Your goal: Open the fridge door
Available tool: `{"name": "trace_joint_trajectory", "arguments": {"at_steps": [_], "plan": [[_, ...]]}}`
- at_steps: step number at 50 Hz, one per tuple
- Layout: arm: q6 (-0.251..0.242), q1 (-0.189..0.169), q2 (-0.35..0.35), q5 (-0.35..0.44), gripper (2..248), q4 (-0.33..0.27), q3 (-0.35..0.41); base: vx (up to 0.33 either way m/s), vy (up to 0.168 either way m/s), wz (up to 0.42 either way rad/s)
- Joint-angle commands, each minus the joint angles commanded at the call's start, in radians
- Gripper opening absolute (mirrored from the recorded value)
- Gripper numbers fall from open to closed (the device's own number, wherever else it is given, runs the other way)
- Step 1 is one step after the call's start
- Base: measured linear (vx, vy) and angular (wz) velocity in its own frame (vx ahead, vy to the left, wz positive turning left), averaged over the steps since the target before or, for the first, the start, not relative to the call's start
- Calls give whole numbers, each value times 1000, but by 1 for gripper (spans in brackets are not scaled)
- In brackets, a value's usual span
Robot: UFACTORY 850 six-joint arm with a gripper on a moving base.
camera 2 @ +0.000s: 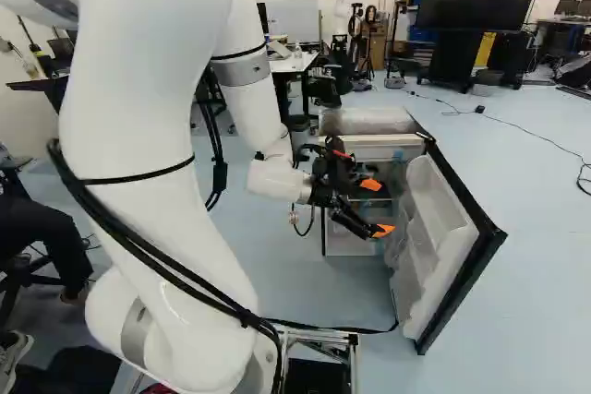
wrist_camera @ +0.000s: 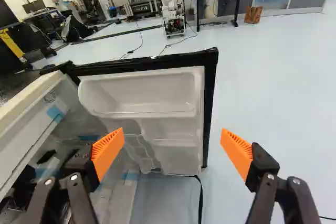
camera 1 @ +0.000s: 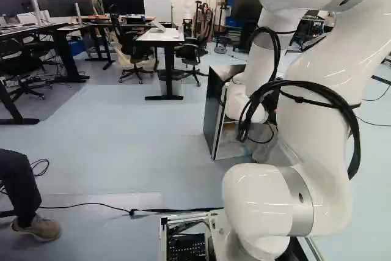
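Watching remotely, I saw the fridge door standing upright at the fridge's right in the right base view, swung wide — free edge towards the base, shelved inner face towards the claw. Its fingers stood apart, holding nothing — the door lay ahead, between their lines.
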Motion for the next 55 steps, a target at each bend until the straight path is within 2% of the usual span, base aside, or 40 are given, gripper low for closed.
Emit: {"name": "trace_joint_trajectory", "arguments": {"at_steps": [28,55], "plan": [[0,13,34,-17,247,-84,21,0,0,0],[0,38,101,-51,247,-249,63,0,0,0]]}}
